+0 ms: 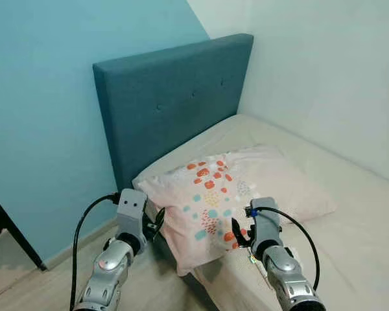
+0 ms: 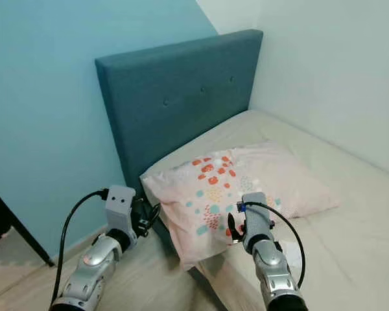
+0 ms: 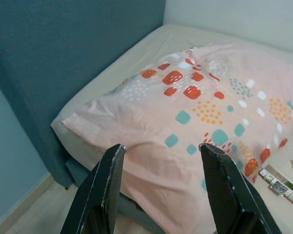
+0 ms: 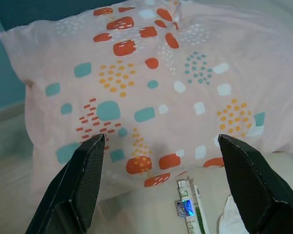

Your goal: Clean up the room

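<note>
Bed: a beige mattress (image 1: 350,214) against a teal padded headboard (image 1: 175,97), running away from the robot toward the white wall.
Pillow: a pale pink fabric pillow with red, teal and orange patches (image 1: 233,194), lying at the head end with its near corner hanging over the mattress edge; long axis slants from near-left to far-right.
Left gripper (image 3: 158,161): fingers spread, just beside the overhanging corner.
Right gripper (image 4: 161,161): fingers spread wide, over the pillow's near edge.
Small item: a thin wrapper strip (image 4: 188,207) on the mattress, just beside the pillow, nearer the right gripper.
Key relation: pillow lies straight ahead, between both grippers; likely a two-arm grasp.
</note>
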You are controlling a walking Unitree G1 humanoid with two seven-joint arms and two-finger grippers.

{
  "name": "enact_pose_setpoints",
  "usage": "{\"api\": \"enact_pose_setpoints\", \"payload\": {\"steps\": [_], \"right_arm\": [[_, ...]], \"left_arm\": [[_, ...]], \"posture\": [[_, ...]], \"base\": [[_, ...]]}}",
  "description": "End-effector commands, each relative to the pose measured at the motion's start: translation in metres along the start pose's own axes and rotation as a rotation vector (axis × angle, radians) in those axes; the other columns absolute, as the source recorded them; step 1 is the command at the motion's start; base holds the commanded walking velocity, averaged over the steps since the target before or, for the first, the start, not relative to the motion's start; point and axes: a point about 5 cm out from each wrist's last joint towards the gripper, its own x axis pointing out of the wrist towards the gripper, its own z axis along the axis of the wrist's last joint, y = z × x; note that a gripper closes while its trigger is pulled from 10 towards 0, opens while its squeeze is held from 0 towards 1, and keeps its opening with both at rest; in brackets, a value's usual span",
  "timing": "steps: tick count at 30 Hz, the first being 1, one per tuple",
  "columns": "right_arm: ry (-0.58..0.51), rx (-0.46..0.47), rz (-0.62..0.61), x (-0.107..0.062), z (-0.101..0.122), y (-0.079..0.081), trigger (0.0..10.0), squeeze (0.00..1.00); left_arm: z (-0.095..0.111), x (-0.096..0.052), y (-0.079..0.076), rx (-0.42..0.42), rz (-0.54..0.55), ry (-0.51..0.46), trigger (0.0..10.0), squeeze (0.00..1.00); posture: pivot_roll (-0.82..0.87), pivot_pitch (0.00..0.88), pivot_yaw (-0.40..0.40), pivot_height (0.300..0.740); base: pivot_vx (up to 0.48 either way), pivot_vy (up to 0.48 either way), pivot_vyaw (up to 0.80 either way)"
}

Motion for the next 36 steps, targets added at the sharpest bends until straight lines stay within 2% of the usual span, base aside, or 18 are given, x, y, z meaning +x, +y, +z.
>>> {"api": "enact_pose_setpoints", "payload": {"steps": [1, 7, 13, 20, 27, 28, 34, 36], "right_arm": [[0.03, -0.01, -0.021, 0.001, -0.003, -0.004, 10.0, 0.0], [0.072, -0.04, -0.081, 0.006, -0.004, -0.015, 10.0, 0.0], [0.098, -0.007, -0.151, 0.008, -0.005, -0.024, 10.0, 0.0], [0.088, 0.011, -0.179, 0.01, -0.003, -0.026, 10.0, 0.0], [0.031, -0.015, -0.207, 0.013, 0.008, -0.03, 10.0, 0.0], [-0.02, -0.034, -0.222, 0.014, 0.018, -0.032, 10.0, 0.0], [-0.057, -0.055, -0.257, 0.017, 0.028, -0.037, 10.0, 0.0], [-0.089, -0.073, -0.284, 0.019, 0.038, -0.043, 10.0, 0.0]], "left_arm": [[0.0, -0.003, 0.001, 0.037, -0.015, -0.005, 10.0, 0.0], [0.004, -0.008, 0.004, 0.071, -0.036, -0.018, 10.0, 0.0], [0.006, -0.012, 0.004, 0.086, -0.056, -0.019, 10.0, 0.0], [0.008, -0.014, 0.002, 0.09, -0.079, -0.024, 10.0, 0.0], [0.02, -0.013, 0.0, 0.082, -0.104, -0.064, 10.0, 0.0], [0.025, -0.012, 0.003, 0.082, -0.098, -0.081, 10.0, 0.0], [0.031, -0.012, 0.008, 0.063, -0.071, -0.108, 10.0, 0.0], [0.034, -0.014, 0.013, 0.051, -0.047, -0.12, 10.0, 0.0]], "posture": [[-0.02, 0.015, -0.061, 0.67], [-0.01, 0.036, -0.059, 0.645], [0.0, 0.068, -0.058, 0.61], [0.01, 0.095, -0.057, 0.58], [0.01, 0.127, -0.066, 0.555], [0.01, 0.132, -0.067, 0.545], [0.01, 0.141, -0.075, 0.545], [0.02, 0.148, -0.083, 0.545]], "base": [[0.0, 0.0, 0.0], [0.0, 0.0, 0.0], [0.0, 0.0, 0.0], [0.0, 0.0, 0.0], [0.0, 0.0, 0.0], [0.0, 0.0, 0.0], [0.0, 0.0, 0.0], [0.0, 0.0, 0.0]]}}
